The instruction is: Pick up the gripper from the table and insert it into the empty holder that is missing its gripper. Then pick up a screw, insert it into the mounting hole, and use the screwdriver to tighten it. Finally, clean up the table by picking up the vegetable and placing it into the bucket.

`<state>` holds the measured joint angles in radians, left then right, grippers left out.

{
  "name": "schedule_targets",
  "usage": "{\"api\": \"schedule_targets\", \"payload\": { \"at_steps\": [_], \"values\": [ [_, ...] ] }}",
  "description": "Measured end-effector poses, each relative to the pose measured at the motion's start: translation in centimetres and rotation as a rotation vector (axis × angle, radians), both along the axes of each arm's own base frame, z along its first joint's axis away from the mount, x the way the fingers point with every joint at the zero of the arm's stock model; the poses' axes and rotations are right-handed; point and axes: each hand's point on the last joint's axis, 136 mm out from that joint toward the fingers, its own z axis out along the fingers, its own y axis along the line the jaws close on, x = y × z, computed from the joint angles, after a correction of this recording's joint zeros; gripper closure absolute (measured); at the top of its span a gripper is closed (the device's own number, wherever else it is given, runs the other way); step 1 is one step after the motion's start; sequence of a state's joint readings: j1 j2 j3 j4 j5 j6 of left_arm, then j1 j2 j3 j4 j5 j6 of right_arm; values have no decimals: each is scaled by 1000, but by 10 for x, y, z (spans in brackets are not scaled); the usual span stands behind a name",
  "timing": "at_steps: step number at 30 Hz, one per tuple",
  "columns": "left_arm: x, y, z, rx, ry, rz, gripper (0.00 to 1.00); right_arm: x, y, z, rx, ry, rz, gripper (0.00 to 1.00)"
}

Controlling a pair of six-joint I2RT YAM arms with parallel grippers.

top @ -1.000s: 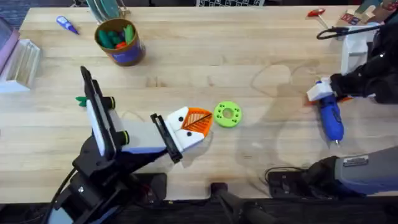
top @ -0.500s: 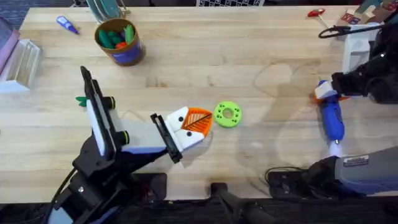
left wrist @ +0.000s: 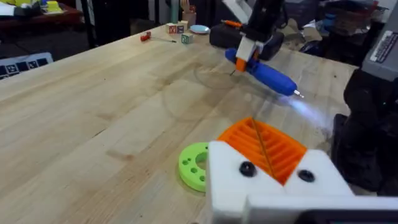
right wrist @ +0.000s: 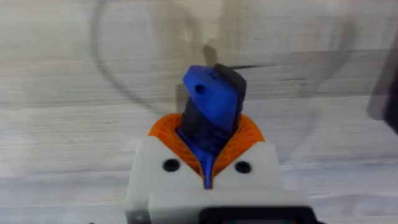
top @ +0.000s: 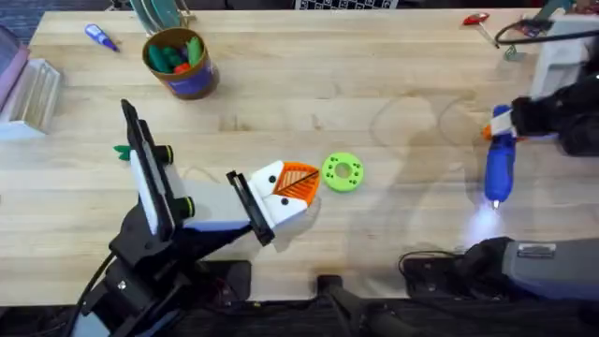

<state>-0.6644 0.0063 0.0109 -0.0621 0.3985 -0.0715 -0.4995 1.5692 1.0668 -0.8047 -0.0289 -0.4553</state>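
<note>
While the right gripper (right wrist: 208,163) pinched the screwdriver (top: 499,165) between its orange ribbed pads (right wrist: 166,135), the blue body hung tilted off the table (top: 309,84), its metal bit (left wrist: 298,94) pointing down at a bright spot of light on the wood. From the left wrist view the screwdriver (left wrist: 264,73) showed beyond the green disc (top: 342,172), held near its butt end, with the right arm dark above it. The left gripper (top: 292,183) rested low on the table just beside that disc, its two orange pads pressed together with nothing between them; from its own camera the pads (left wrist: 264,148) met in a thin seam above the white blocks.

Taking the disc as the landmark, the bucket (top: 180,63) stood well away toward the far left corner, with green and orange toy pieces inside it. A small green vegetable (top: 123,151) peeked out on the far left of the disc, mostly hidden behind the left arm's black link. A blue-purple pen-like tool (top: 100,36) lay beyond the bucket near the far left edge. A red-handled tool (top: 477,18) lay at the far right edge, a black cable (top: 524,31) looping close by. One clear tray (top: 30,95) sat at the left edge, cut off by the frame.

Counted: one screwdriver, one disc, one bucket, two grippers.
</note>
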Motion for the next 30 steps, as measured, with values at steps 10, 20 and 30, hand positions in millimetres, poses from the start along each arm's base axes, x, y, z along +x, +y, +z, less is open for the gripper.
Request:
{"api": "schedule_targets", "payload": {
  "at_steps": [10, 20, 30],
  "values": [
    [0, 0, 0, 0, 0, 0, 987, 19, 71, 140, -25, -510, 126, 977],
    [0, 0, 0, 0, 0, 0, 987, -28, 158, 288, 68, -1128, 230, 977],
    [0, 0, 0, 0, 0, 0, 987, -50, 243, 292, 495, -1347, 416, 977]
  ]
}}
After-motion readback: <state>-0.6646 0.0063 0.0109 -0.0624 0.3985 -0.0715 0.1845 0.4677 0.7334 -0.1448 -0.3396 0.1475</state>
